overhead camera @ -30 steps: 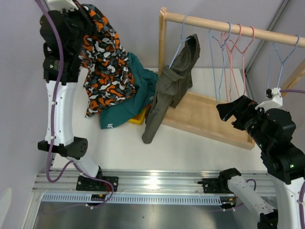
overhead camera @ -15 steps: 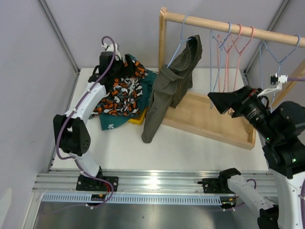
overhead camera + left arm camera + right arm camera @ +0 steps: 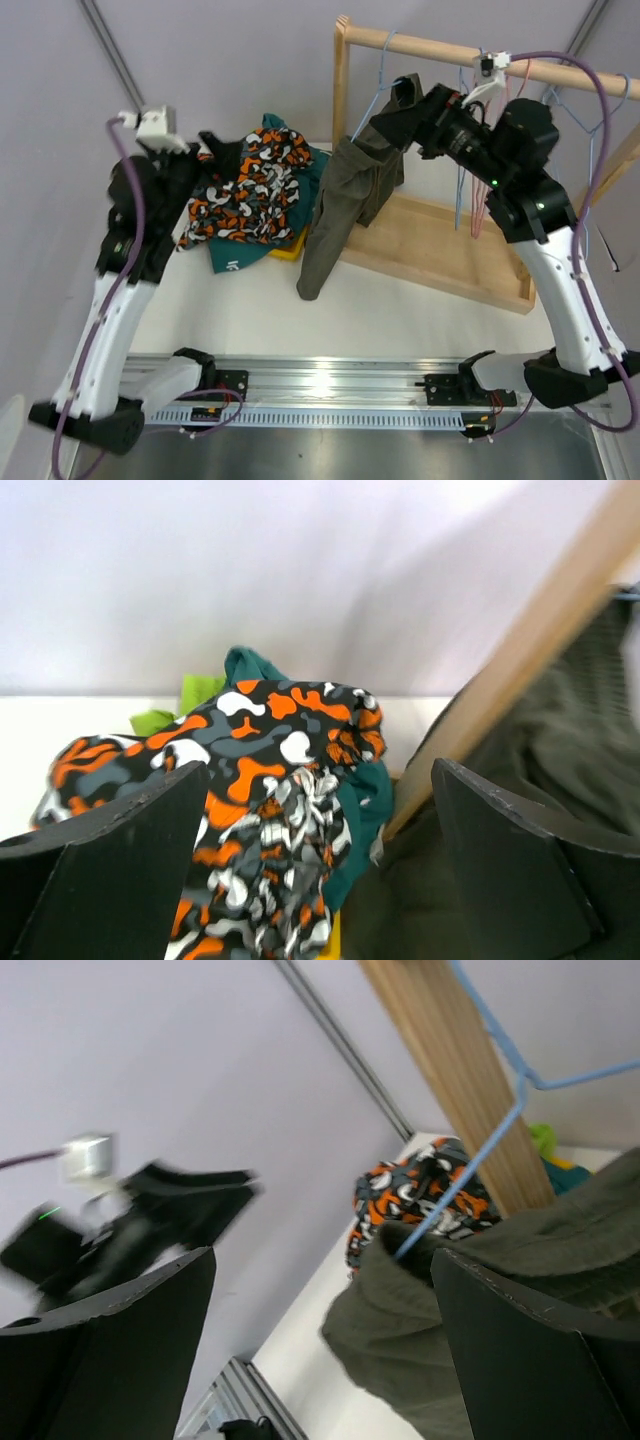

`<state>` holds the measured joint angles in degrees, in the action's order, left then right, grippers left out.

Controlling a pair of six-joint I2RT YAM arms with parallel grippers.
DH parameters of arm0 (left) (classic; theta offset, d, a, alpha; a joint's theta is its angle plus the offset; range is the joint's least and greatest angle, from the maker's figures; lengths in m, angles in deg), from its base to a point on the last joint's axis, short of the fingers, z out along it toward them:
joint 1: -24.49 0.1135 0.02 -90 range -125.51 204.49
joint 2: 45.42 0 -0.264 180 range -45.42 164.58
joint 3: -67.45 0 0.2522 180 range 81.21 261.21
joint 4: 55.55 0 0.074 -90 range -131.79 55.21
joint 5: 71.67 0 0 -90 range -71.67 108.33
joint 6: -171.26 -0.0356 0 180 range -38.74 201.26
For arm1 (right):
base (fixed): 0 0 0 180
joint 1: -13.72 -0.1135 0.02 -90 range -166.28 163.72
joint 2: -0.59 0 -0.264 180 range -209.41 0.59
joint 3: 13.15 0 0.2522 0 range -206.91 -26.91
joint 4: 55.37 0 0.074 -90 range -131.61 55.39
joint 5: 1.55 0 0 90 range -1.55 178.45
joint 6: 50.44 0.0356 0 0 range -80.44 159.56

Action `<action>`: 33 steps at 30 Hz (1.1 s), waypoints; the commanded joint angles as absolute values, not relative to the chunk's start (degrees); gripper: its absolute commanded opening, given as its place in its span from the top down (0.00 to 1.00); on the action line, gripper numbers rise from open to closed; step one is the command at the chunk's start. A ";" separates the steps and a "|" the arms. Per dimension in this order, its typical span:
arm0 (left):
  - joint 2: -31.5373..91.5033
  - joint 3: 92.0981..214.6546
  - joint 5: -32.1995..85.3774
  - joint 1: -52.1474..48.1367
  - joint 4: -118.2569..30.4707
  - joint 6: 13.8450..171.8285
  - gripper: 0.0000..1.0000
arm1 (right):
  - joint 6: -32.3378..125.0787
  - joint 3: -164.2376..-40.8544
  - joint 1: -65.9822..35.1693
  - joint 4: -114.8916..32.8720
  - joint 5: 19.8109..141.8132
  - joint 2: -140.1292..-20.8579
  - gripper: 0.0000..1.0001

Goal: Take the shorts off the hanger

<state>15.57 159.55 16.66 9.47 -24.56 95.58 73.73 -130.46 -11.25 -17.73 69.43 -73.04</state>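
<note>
From above, we see the olive-grey shorts [image 3: 345, 200] hanging at the left end of the wooden rail [image 3: 440, 48], with the right gripper [image 3: 388, 125] close against their top. The left gripper [image 3: 222, 150] hovers by the camouflage shorts [image 3: 250, 190], which lie piled over the teal shorts [image 3: 312, 170] on the table [image 3: 400, 300].

In the left wrist view, its fingers [image 3: 110, 870] stand wide apart with nothing held, above the camouflage pair. A bit of the lime green shorts [image 3: 195, 692] shows behind.

In the right wrist view, the fingers [image 3: 110, 1340] are spread wide. The blue hanger [image 3: 460, 1177] and the olive-grey shorts draped on it are just ahead.
</note>
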 commanded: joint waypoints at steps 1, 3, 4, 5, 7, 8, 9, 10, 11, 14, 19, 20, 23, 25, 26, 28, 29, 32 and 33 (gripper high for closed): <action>7.86 151.20 16.13 9.38 -21.05 92.33 0.01 | 71.64 -133.00 -11.50 -20.77 73.33 -75.17 0.03; 4.51 149.24 16.48 9.38 -20.08 91.89 0.01 | 71.29 -133.26 -11.50 -20.95 73.95 -77.10 0.04; 1.63 147.32 16.74 9.38 -19.65 91.54 0.01 | 71.20 -133.26 -11.50 -21.12 74.91 -77.63 0.04; 0.38 145.56 17.01 9.38 -19.47 91.19 0.01 | 71.20 -132.82 -11.50 -21.39 75.18 -78.16 0.04; -2.86 143.19 17.10 9.38 -18.68 90.22 0.01 | 71.55 -131.95 -11.68 -23.05 75.88 -78.69 0.05; -3.84 141.78 17.18 9.38 -18.41 90.05 0.01 | 71.72 -131.42 -11.68 -23.67 75.97 -78.86 0.05; -4.81 140.37 17.36 9.38 -18.32 89.79 0.01 | 72.07 -130.63 -11.68 -24.89 76.23 -79.39 0.06; -5.77 139.49 17.36 9.38 -18.32 89.78 0.01 | 72.34 -130.36 -11.77 -25.43 76.58 -79.65 0.07; -7.35 138.78 17.62 9.38 -18.50 89.70 0.01 | 72.60 -130.19 -11.94 -26.13 76.76 -80.18 0.07; -9.64 134.74 17.54 9.38 -19.55 89.78 0.01 | 73.48 -130.18 -12.73 -27.89 77.46 -82.38 0.12; -11.76 131.04 17.80 9.38 -20.34 90.13 0.01 | 73.75 -132.82 -14.84 -28.60 79.22 -86.76 0.17; -12.37 130.87 17.89 9.38 -20.69 90.22 0.01 | 73.66 -133.34 -15.02 -28.42 79.57 -87.21 0.16; -12.99 130.16 17.89 9.38 -20.87 90.40 0.01 | 73.31 -133.96 -15.72 -28.51 80.98 -88.18 0.20; -13.26 129.81 17.89 9.38 -21.05 90.48 0.01 | 73.39 -133.88 -15.81 -29.03 81.60 -88.53 0.28; -13.34 129.72 17.89 9.38 -21.13 90.57 0.01 | 73.48 -133.79 -15.81 -29.21 81.77 -88.62 0.32; -13.69 129.29 17.89 9.38 -21.49 90.66 0.01 | 73.66 -133.79 -15.98 -29.21 81.95 -88.71 0.48; -13.78 129.11 19.28 9.38 -21.66 90.66 0.01 | 73.83 -133.79 -16.07 -29.21 81.95 -88.71 0.55; -13.96 128.84 19.12 9.38 -21.57 90.75 0.01 | 74.10 -133.44 -16.25 -29.30 81.95 -88.10 0.77; -13.96 128.76 19.21 9.38 -21.66 90.75 0.01 | 74.01 -133.44 -16.25 -29.30 81.86 -87.92 0.86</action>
